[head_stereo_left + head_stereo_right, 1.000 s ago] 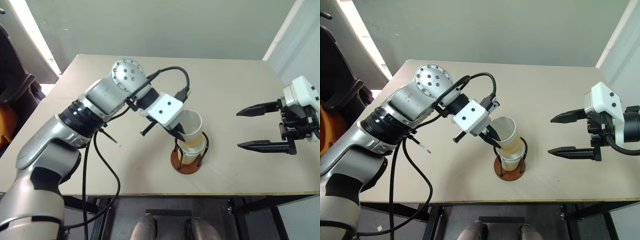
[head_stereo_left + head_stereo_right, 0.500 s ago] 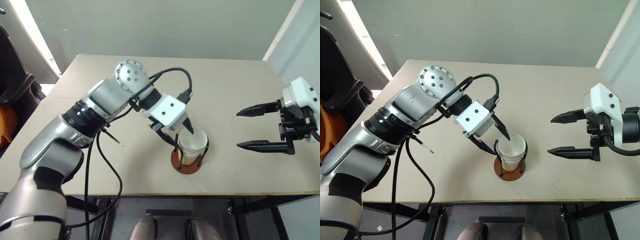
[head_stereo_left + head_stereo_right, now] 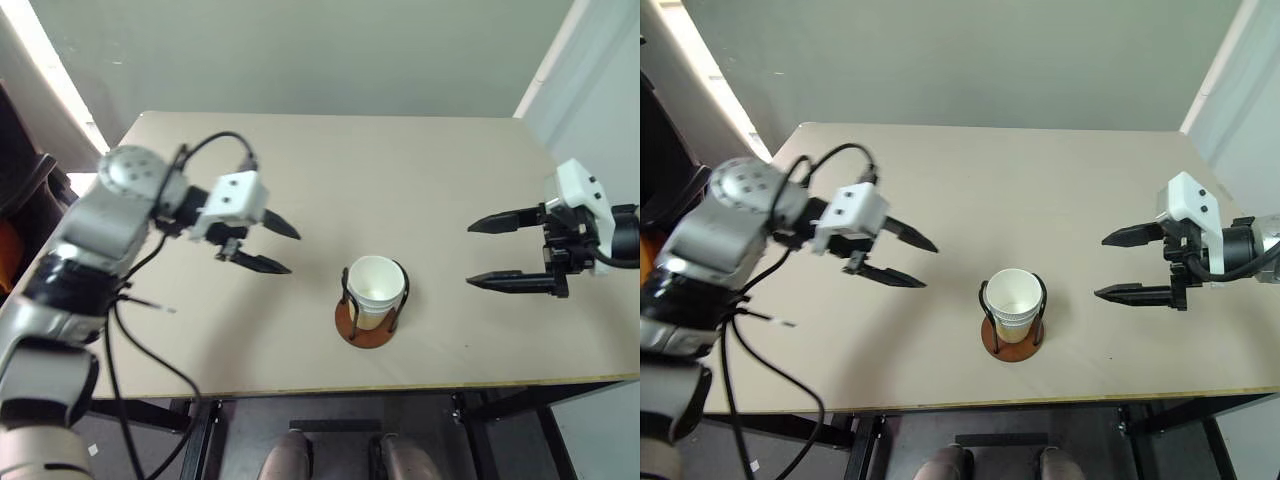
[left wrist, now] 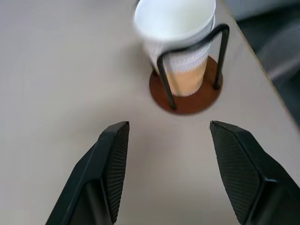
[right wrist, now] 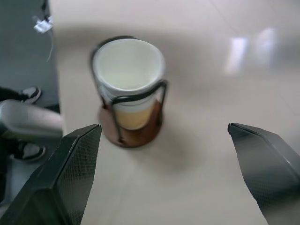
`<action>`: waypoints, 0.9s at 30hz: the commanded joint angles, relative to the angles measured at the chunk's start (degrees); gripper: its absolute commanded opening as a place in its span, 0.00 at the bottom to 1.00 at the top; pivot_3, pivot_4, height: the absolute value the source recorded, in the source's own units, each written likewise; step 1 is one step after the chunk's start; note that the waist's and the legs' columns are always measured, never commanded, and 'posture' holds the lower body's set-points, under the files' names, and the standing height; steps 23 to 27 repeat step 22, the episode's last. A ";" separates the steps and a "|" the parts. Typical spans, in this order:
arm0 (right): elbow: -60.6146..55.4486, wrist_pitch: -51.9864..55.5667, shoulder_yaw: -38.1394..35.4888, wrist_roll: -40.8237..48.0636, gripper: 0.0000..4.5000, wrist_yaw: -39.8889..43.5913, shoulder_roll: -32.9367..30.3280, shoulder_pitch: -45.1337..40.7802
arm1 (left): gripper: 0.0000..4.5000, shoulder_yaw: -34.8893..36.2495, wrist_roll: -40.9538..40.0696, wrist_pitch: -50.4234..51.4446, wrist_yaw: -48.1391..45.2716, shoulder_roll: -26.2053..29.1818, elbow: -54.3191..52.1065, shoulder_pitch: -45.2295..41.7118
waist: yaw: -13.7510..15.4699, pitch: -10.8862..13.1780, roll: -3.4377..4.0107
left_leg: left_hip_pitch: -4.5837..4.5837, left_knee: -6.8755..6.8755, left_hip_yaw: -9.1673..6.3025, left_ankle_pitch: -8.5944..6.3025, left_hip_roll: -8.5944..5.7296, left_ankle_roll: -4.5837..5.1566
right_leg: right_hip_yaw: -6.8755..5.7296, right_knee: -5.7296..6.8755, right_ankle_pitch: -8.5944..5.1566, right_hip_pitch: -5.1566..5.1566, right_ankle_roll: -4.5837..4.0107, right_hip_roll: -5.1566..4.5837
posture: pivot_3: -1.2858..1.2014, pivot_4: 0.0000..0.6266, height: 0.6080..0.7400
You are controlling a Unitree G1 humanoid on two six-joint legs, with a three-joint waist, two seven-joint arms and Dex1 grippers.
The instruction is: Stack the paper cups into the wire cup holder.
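Observation:
The paper cups (image 3: pixel 374 288) sit nested as one upright stack, white inside and tan below, within the wire cup holder (image 3: pixel 364 326) near the table's front edge. The holder's dark wire loops reach almost to the top rim. My left gripper (image 3: pixel 293 254) hangs open and empty to the left of the stack, a hand's width away, pointing at it. To the right of the stack my right gripper (image 3: pixel 470 256) is wide open, empty and also aimed at it. The left wrist view shows the cups (image 4: pixel 176 28) and the holder's base (image 4: pixel 187 98) beyond the open fingers (image 4: pixel 110 164).
The beige table (image 3: pixel 400 170) has its front edge just in front of the holder. A dark chair (image 3: pixel 20 190) stands off the table's left side. A black cable (image 3: pixel 140 330) droops from my left arm over the table's left front corner.
My left gripper let go of the top cup, which dropped straight into the stack. It then drew back to the left, open. The right gripper stayed open, nearly in place.

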 commanded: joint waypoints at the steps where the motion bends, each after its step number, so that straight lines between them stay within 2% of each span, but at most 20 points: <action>1: 2.91 -1.24 -0.76 -0.55 1.00 1.29 0.39 -2.91 | 0.65 7.74 -3.89 5.92 3.04 1.99 -6.62 4.67 | 0.51 0.00 0.00 | 0.00 0.00 -0.01 0.00 0.00 0.00 | -0.02 0.00 -0.02 0.00 -0.04 -0.01 | 0.52 0.24 1.00; 5: 5.73 -3.82 1.98 -3.49 1.00 1.86 2.19 -5.99 | 0.65 14.16 -3.23 9.41 8.96 3.14 -8.94 12.47 | 0.52 0.00 0.00 | 0.10 -0.01 0.03 -0.01 -0.02 0.02 | -0.04 0.10 -0.08 0.01 -0.28 -0.06 | 0.52 0.24 1.00; 9: 5.76 -4.51 3.29 -3.99 1.00 2.12 4.87 -7.89 | 0.65 18.10 -0.93 11.15 15.36 3.26 -7.21 14.21 | 0.23 0.00 0.00 | 0.15 -0.13 0.01 0.00 0.04 0.01 | -0.16 0.25 -0.05 -0.08 -0.62 -0.06 | 0.52 0.24 1.00; 16: 7.74 -4.68 3.28 -5.12 1.00 1.35 7.77 -8.94 | 0.65 23.00 -0.70 12.47 17.06 4.71 -10.06 19.30 | -0.06 0.00 0.00 | 0.28 -0.22 0.01 0.03 0.04 -0.06 | -0.13 0.31 -0.18 -0.05 -1.13 -0.05 | 0.52 0.24 1.00; 27: 7.00 -4.28 2.45 -5.05 1.00 0.63 7.95 -7.06 | 0.65 25.49 -0.68 13.00 18.30 5.43 -11.41 22.24 | -0.01 0.00 0.01 | 0.28 -0.24 0.01 0.05 0.03 -0.09 | -0.14 0.31 -0.21 -0.05 -1.19 -0.05 | 0.52 0.24 1.00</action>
